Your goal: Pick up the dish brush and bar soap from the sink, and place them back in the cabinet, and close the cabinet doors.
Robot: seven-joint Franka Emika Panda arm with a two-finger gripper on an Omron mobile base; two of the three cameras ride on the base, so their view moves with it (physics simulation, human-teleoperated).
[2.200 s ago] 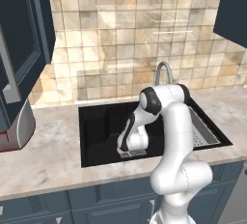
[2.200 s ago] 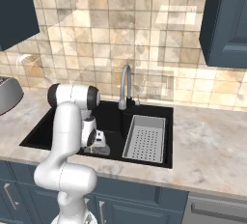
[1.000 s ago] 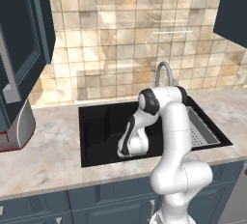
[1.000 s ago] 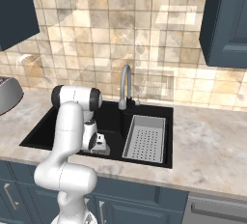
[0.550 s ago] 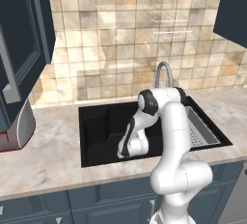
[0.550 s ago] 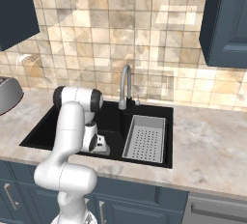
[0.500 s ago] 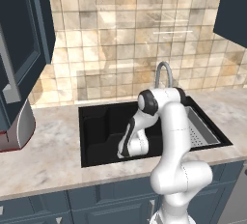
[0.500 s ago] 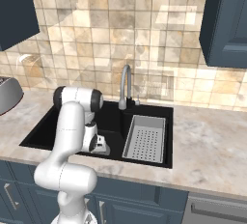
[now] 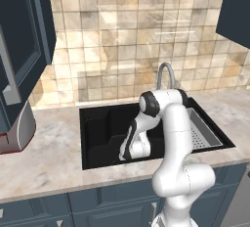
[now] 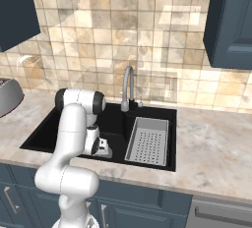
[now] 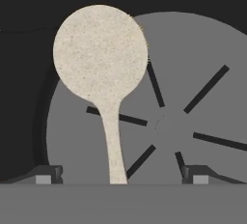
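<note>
**Item: dish brush, on the drain, tool spread above it**

Location. I see the dish brush (image 11: 105,85) lying flat on the floor of the sink (image 9: 100,128), partly over the round grey drain (image 11: 193,107). In the hand view its round cream head sits toward 11 o'clock and the handle runs down to 6 o'clock, ending between the two fingertips. I cannot make out the bar soap in any view.

Handling. I judge the brush light and rigid, with a thin handle and a broad flat head. The handle is the place to take it, low on the shaft near the free end, where the jaws can close across its narrow width. The head looks too wide and flat for a sure hold. Lying flush on the drain, the brush may skate or pivot if only one finger meets it first.

Tool. The tool (image 11: 120,172) is released, jaws spread wide, one tip at each side of the handle, neither touching it.

Arm. From the left base view the arm (image 9: 168,123) folds over the front edge of the surface (image 9: 53,157), elbow high, forearm angled down into the basin, wrist pointing at the floor.
</note>
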